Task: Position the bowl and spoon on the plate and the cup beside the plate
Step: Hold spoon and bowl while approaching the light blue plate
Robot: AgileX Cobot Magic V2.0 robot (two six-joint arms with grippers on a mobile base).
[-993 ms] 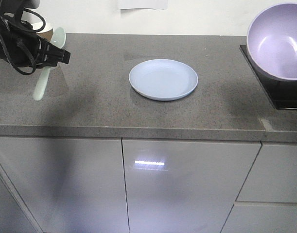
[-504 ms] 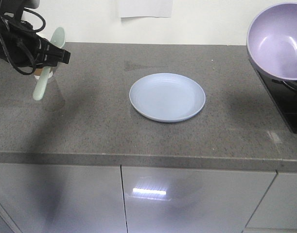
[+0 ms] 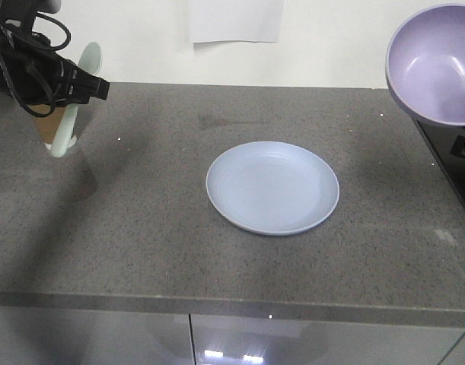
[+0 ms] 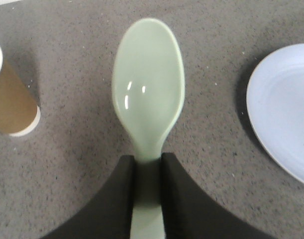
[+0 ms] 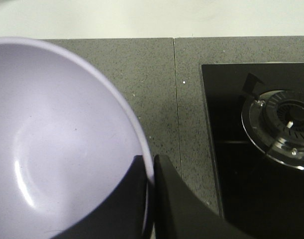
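The pale blue plate lies flat in the middle of the grey counter, and its left edge shows in the left wrist view. My left gripper hangs above the counter's left end, shut on the handle of the mint-green spoon. The brown paper cup stands upright on the counter just behind and below the spoon. My right gripper is shut on the rim of the lavender bowl, held tilted in the air at the right.
A black hob with a gas burner sits at the counter's right end under the bowl. A white sheet hangs on the back wall. The counter's front edge runs above grey cabinet doors.
The whole view has closed in on the counter: the plate now looks larger and lower. Both grippers keep their places in the picture, still holding the spoon and the bowl.
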